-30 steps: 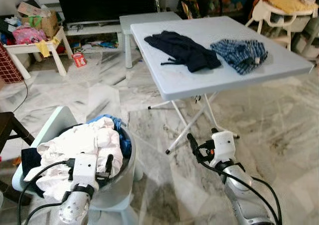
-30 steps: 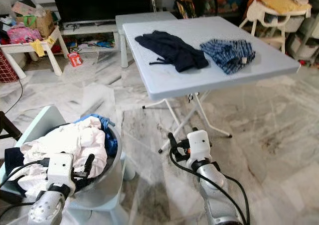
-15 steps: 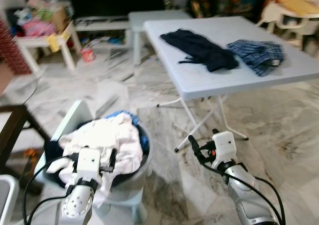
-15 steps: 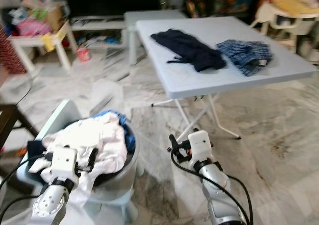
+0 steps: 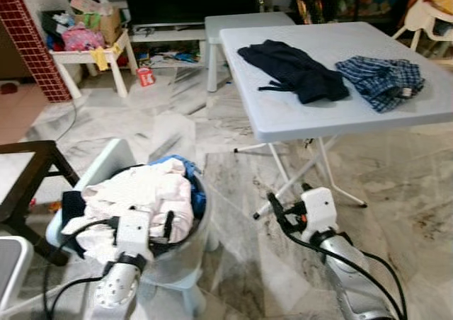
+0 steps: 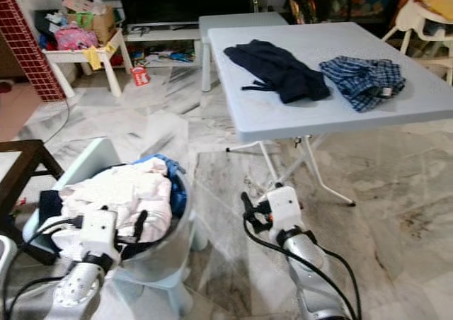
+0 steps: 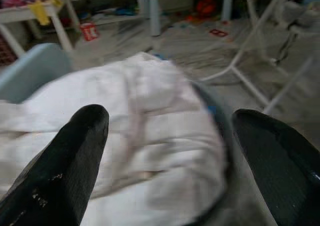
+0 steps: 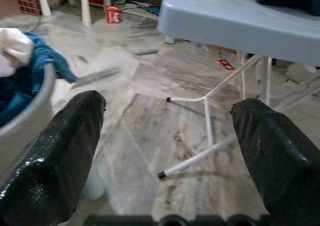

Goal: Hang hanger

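A grey laundry basket point(image 5: 202, 228) stands on a pale blue stool at lower left, heaped with white clothes point(image 5: 138, 192) and a blue garment point(image 5: 185, 171). My left gripper point(image 7: 170, 131) hovers just over the heap, open, with nothing between its fingers. My right gripper point(image 5: 287, 192) is well above the marble floor in front of the folding table, also open and empty. The pale blue table point(image 5: 283, 118) carries a dark navy garment point(image 5: 294, 69) and a blue checked garment point(image 5: 382, 81).
A dark wooden table point(image 5: 21, 171) stands at the left edge, with a red tiled pillar point(image 5: 32, 40) behind it. A cluttered white low shelf point(image 5: 92, 51), a red can point(image 5: 146, 76) and a TV stand lie at the back. A white chair point(image 5: 432, 19) is at far right.
The whole picture has shifted as the camera moved, bringing the red pillar and the dark table into view at left. Both grippers keep the same open posture.
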